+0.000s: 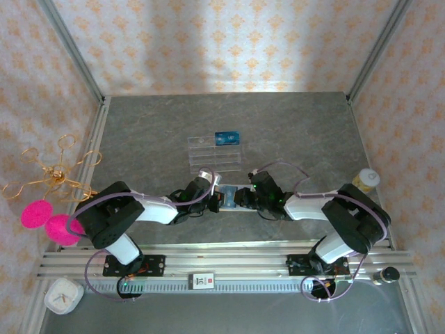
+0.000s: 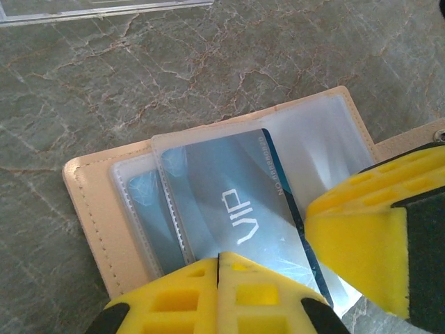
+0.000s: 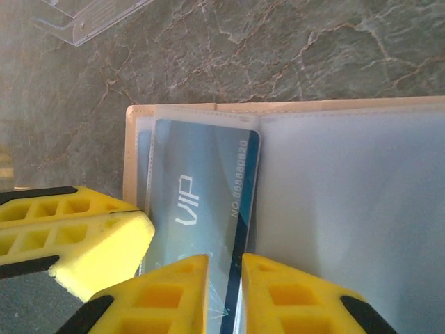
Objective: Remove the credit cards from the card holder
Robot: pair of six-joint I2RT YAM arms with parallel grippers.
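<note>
Your right gripper is nearly closed. Its narrow gap straddles the near end of the blue VIP card, so it looks like a pinch on that card, though the clear sleeve may be caught in it too. The rest of the card runs straight ahead of the fingertips inside the open card holder, which lies flat on the marble tabletop.

Your left gripper is shut, with nothing visibly between its fingers, and sits on the near edge of the sleeves, apparently pinning the holder down. It is just left of your right jaws.

- Keep the left tips pressing down, so the holder does not drag along with the card.
- Draw the right gripper back along the card's long axis, low and straight. A sideways twist would probably jam the card in the sleeve mouth.
- If the whole sleeve lifts, regrip on the card alone.

A second blue card waits one sleeve to the left of your left tips. One card already lies in the clear compartment tray, well ahead of both grippers.
</note>
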